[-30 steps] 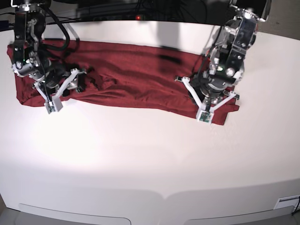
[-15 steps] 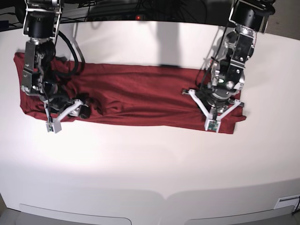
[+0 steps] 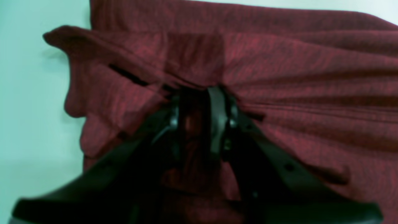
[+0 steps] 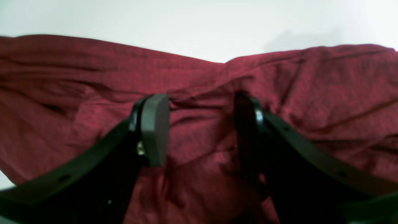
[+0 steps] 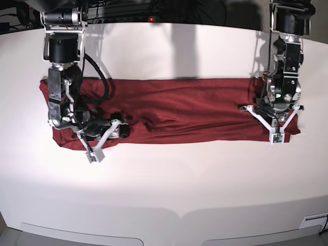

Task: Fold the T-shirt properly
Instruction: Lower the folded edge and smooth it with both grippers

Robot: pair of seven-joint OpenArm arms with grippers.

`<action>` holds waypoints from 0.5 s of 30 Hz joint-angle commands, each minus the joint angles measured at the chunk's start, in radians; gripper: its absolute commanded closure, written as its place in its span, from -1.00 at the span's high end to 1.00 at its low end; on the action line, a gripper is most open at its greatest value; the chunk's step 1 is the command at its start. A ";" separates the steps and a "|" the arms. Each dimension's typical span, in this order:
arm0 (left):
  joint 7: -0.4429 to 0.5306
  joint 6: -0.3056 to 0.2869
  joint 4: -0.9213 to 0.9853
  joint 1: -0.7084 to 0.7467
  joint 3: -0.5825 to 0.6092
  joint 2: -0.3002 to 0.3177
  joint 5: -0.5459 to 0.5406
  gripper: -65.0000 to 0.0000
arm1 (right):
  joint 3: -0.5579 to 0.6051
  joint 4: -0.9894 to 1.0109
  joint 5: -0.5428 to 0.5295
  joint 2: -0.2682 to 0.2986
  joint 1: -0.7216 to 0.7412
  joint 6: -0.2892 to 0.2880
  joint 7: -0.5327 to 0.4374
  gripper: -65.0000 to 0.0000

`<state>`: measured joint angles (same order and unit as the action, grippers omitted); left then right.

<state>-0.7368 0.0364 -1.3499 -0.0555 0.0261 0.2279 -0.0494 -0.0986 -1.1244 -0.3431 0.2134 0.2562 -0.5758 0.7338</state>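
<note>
While the dark red T-shirt (image 5: 184, 110) lies in a long wrinkly strip, the left gripper (image 3: 199, 109) pinches its cloth tight; the right gripper (image 4: 202, 124) stands wide, cloth bunched between its jaws

The shirt (image 5: 179, 110) under me is plain dark red, the table (image 5: 164, 179) white, my fingers (image 4: 154, 127) black.

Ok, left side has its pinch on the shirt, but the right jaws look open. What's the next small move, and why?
Probably close the right gripper first. Its jaws stand apart with the T-shirt bunched between them, ungripped, while the left gripper is already shut on a fold near the other end. With only one end held, pulling would likely skew the cloth on the table.
</note>
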 commanded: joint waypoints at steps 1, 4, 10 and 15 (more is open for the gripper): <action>-0.062 0.024 0.007 0.005 -0.006 0.015 0.020 -0.64 | 0.014 -0.010 0.003 0.011 0.024 0.008 -0.002 0.03; -0.055 0.024 0.006 0.002 -0.006 0.017 0.019 -0.64 | 0.044 -0.010 0.003 0.011 0.039 0.008 0.002 0.03; -0.029 0.024 0.006 -0.033 -0.006 0.017 0.018 -0.64 | 0.047 -0.010 0.002 0.017 0.078 0.007 0.028 0.03; -0.039 0.024 0.005 -0.087 -0.006 0.017 0.018 -0.64 | 0.047 -0.014 -0.001 0.017 0.119 0.007 0.043 0.03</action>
<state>-0.7856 0.0536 -1.3338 -0.1215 0.0250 0.2352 -0.0414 -0.0498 -1.1206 -0.3328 0.2241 0.3458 -0.5644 0.7910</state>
